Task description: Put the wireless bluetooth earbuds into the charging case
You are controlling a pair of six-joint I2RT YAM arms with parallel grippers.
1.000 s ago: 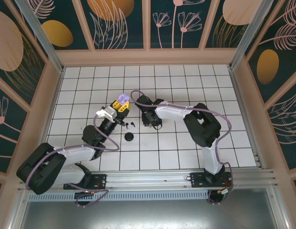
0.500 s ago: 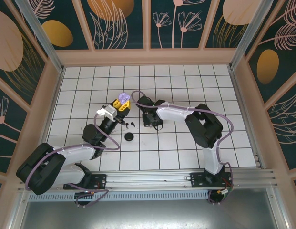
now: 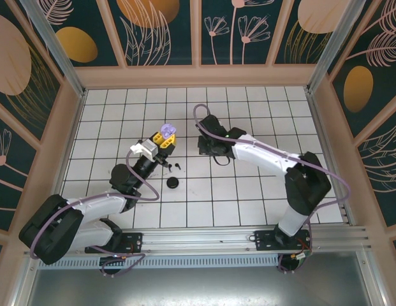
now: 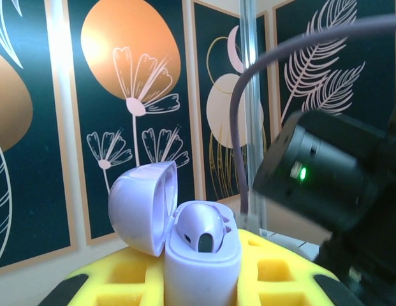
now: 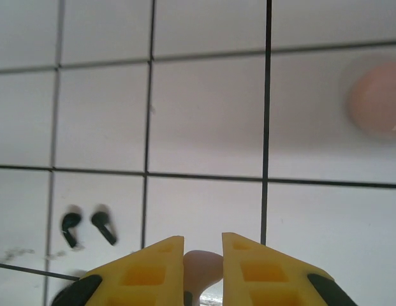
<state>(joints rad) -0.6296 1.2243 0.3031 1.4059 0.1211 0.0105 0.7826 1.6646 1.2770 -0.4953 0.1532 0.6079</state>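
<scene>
Left gripper (image 3: 163,140) clamps open lilac case (image 4: 201,271) (one bud (image 4: 199,229) seated); right gripper (image 5: 203,245), pinching pale earbud (image 5: 203,264), must lower it stem-first into free socket

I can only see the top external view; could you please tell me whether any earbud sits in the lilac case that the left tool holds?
Observer: Yes. The left wrist view shows one lilac earbud seated in the open lilac case, which is gripped in the left tool.
Operator: Thank you. Is the right tool carrying anything?
Observer: The right wrist view shows a small pale pink earbud, as far as I can tell, pinched in the right tool.
</scene>
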